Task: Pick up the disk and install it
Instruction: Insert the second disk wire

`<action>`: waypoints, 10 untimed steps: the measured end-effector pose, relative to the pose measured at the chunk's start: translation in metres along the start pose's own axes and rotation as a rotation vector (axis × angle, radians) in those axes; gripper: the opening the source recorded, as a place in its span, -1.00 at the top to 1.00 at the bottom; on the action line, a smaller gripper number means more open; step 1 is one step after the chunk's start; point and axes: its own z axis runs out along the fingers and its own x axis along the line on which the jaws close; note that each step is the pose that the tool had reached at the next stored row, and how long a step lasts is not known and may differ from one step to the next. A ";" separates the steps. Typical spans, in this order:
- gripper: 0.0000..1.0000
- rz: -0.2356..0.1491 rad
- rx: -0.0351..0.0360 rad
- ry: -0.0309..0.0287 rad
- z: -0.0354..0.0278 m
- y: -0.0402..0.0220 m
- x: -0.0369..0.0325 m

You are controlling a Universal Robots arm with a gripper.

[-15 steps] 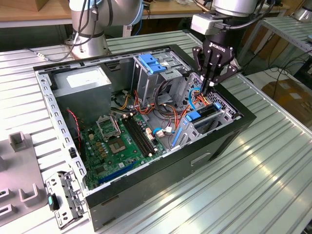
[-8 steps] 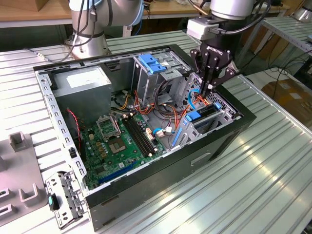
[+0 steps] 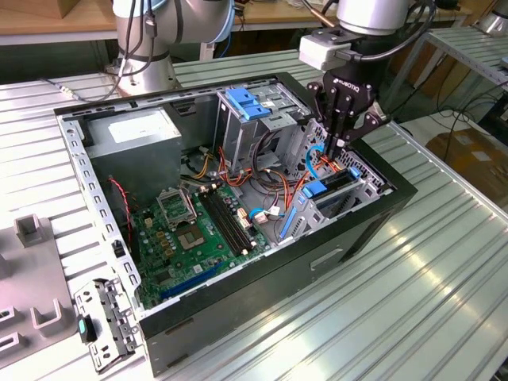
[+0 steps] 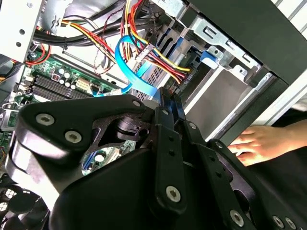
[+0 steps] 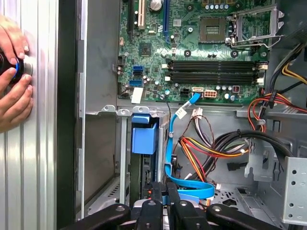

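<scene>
Gripper [image 3: 340, 147] stands upright over the front drive cage of the open computer case [image 3: 381, 218]. Its jaws are drawn together, or very nearly so, in both wrist views. Whether the tips nip anything is hidden by the gripper body. Directly beneath them lies a blue data cable [image 5: 184, 184], looping across the cage mouth just beside the tips. The disk [image 3: 319, 190] appears to sit edge-up in that cage, its blue side rail [image 5: 144, 136] showing above the metal. How fully it is seated cannot be made out, since its label and most of its body are concealed by the cage walls. Judged as a metal-bodied drive, it should be rigid, moderately heavy and smooth-faced, and intolerant of knocks. The sound hold would be across the stiff edges or the rails, clear of the connector end. Yellow, red and black power leads [image 5: 211, 146] crowd the bay and obscure the connectors. Further off, the motherboard [image 3: 198, 230] and the power supply [image 3: 131, 135] are undisturbed. A person's hand [image 5: 14, 72] rests on the ribbed tabletop [image 3: 429, 302] outside the case, around a small round object that is partly covered.
</scene>
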 end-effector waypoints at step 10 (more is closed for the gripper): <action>0.68 0.005 0.0172 -0.0439 0.0044 0.0035 0.0121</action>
